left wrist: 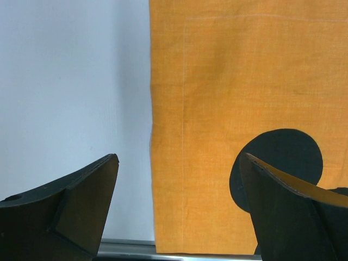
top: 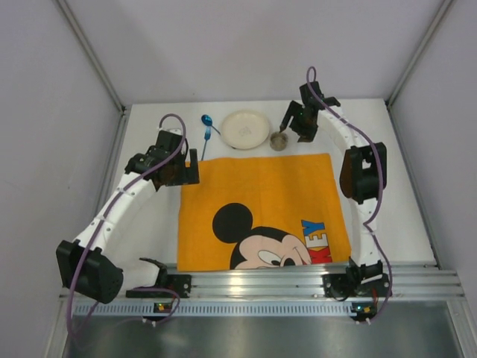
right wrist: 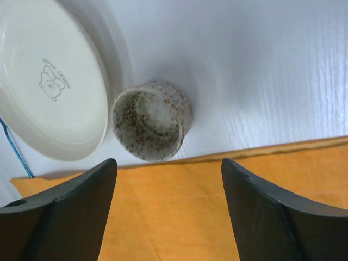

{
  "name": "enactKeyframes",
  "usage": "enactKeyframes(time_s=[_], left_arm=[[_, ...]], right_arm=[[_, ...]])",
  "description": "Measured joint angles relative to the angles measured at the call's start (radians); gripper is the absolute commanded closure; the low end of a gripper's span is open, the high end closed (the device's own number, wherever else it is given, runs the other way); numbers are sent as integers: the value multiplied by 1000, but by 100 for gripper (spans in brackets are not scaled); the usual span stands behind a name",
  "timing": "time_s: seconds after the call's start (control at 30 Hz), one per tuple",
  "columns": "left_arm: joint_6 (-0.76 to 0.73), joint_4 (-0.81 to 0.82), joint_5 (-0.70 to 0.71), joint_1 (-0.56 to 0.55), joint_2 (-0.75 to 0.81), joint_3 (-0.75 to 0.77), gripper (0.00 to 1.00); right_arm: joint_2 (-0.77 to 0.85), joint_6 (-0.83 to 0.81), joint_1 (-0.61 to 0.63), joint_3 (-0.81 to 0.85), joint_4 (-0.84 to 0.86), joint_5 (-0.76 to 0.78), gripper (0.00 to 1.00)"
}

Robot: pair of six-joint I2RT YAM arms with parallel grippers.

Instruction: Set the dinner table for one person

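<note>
The dinner table (top: pixel 406 216) is a broad, flat, matte white rectangle that fills the middle of the top view from the metal rail (top: pixel 298 277) at the bottom up to the grey back wall. A thin woven orange cloth (top: pixel 261 190) lies flat on it in the centre. It is roughly rectangular and printed with a black-eared cartoon mouse face and coloured letters along its lower edge.

Above the cloth's upper edge sit four small items. At upper centre is a round, shallow, glossy cream plate (top: pixel 245 129) with a faint bear mark printed inside. Just to its right is a short, round speckled cup (top: pixel 279 141), pale with dark flecks and seemingly ceramic, standing upright and nearly touching the cloth's edge. To the plate's left is a blue spoon (top: pixel 206 123) with a small round bowl and a thin wire-like handle, and a blue fork.

The left gripper (top: pixel 186 171) hangs at the cloth's upper left corner. In its wrist view the dark, wedge-shaped fingers (left wrist: pixel 81 201) stand wide apart over the cloth's straight hemmed left edge and hold nothing.

The right gripper (top: pixel 295 128) hovers beside the cup. Its matte black fingers (right wrist: pixel 65 212) are likewise spread apart and empty, with the cup and plate beyond them.
</note>
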State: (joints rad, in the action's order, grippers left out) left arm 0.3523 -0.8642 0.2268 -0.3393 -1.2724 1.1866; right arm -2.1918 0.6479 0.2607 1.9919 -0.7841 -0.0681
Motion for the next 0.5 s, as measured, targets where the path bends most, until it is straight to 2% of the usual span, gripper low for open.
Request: enactKeyframes(time_s=[0.17,0.27,0.3,0.37,0.4,0.5], left_arm=[[20,-57,13,0,57,-37,2],[24,-85,42,0,96,-39,2],[26,-89,51,0,105,-39,2],[33,-97,68,0,117,-39,2],[37,-99,75,0,118,-39,2],[42,-103,88,0,115,-39,2]], right_arm=[[-136,15,1,104,-16,5,34],[-170,22,1,124,-30,16,52],[-177,23,1,125,-32,19,65],[-188,25,2,126,-40,24,75],[-195,26,2,132,-47,26,85],[-218,25,7,159,-54,38,100]])
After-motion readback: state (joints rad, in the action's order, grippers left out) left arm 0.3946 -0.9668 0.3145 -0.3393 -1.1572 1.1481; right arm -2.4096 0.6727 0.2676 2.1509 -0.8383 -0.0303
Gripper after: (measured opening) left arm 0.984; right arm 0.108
